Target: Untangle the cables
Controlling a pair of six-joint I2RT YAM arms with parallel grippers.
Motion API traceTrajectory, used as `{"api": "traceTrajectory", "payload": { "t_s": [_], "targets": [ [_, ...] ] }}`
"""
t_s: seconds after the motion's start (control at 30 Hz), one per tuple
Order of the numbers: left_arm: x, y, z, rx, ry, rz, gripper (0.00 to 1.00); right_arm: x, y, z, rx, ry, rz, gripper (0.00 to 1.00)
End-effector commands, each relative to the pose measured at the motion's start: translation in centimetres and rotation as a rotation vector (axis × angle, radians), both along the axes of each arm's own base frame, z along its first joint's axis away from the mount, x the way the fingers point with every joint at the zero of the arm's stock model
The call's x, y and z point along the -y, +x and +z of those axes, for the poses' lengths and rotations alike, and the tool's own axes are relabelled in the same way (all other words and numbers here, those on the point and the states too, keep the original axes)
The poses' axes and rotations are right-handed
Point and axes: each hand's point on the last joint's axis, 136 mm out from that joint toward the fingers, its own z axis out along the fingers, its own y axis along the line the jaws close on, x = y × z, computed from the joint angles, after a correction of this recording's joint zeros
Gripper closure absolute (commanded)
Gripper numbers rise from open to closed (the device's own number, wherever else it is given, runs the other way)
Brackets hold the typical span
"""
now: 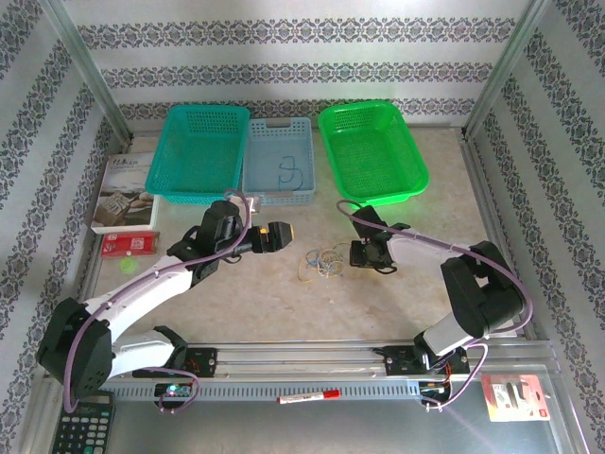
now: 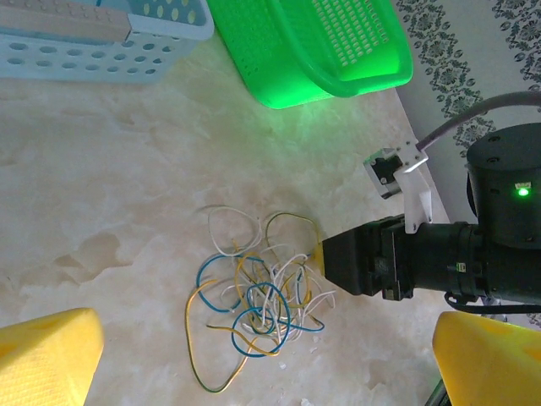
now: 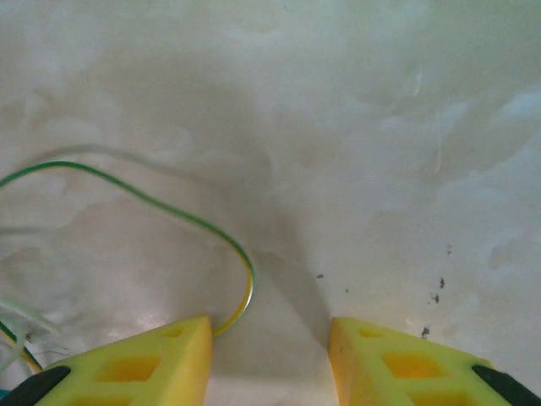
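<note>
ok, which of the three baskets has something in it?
The pale blue middle basket: a dark curled wire lies inside. The teal basket and green basket look empty.

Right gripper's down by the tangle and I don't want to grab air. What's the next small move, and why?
Probably nudge the right gripper sideways toward the yellow-green wire until its loop lies between the fingers. The jaws stand apart over bare table, and the wire only meets the inner edge of one finger, so closing now would likely miss it.
</note>
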Motion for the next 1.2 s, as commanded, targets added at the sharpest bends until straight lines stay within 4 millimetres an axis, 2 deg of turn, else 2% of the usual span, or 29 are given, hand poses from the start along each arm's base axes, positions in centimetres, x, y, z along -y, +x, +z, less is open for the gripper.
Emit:
{"api": "traceTrajectory", "payload": {
  "t_s": [0.0, 0.13, 0.23, 0.33, 0.47, 0.53, 0.63, 0.77, 1.0, 1.17],
  "targets": [
    [0.9, 0.8, 2.0, 0.056, -0.03, -0.002, 0.0, 0.0, 1.2, -0.7, 0.012, -0.005, -0.012, 0.58],
    [1.0, 0.8, 2.0, 0.058, -0.029, -0.003, 0.0, 0.0, 0.7, -2.2, -0.028, -0.01, -0.01, 0.63],
    [1.1, 0.8, 2.0, 0.058, -0.028, -0.005, 0.0, -0.1, 0.3, -2.6, -0.037, 0.006, -0.014, 0.69],
    [1.1, 0.8, 2.1, 0.061, -0.025, -0.006, 0.0, -0.3, 0.2, -1.9, -0.016, 0.034, -0.023, 0.74],
    [1.1, 0.8, 2.3, 0.065, -0.022, -0.011, 0.0, -0.4, 0.3, -0.1, 0.03, 0.062, -0.028, 0.79],
    [1.2, 0.9, 2.3, 0.064, -0.026, -0.011, 0.0, -0.4, 0.4, 1.0, 0.053, 0.073, -0.029, 0.77],
    [1.3, 0.9, 2.4, 0.064, -0.029, -0.012, 0.0, -0.4, 0.7, 2.5, 0.084, 0.081, -0.027, 0.66],
    [1.4, 0.9, 2.4, 0.064, -0.029, -0.013, 0.0, -0.2, 1.3, 3.6, 0.112, 0.079, -0.032, 0.6],
    [1.4, 0.9, 2.5, 0.065, -0.027, -0.014, 0.0, -0.2, 2.4, 2.1, 0.071, 0.041, -0.02, 0.57],
    [1.2, 0.9, 2.7, 0.074, -0.025, -0.009, 0.0, -0.3, 2.1, 0.0, 0.019, 0.016, -0.017, 0.57]
  ]
}}
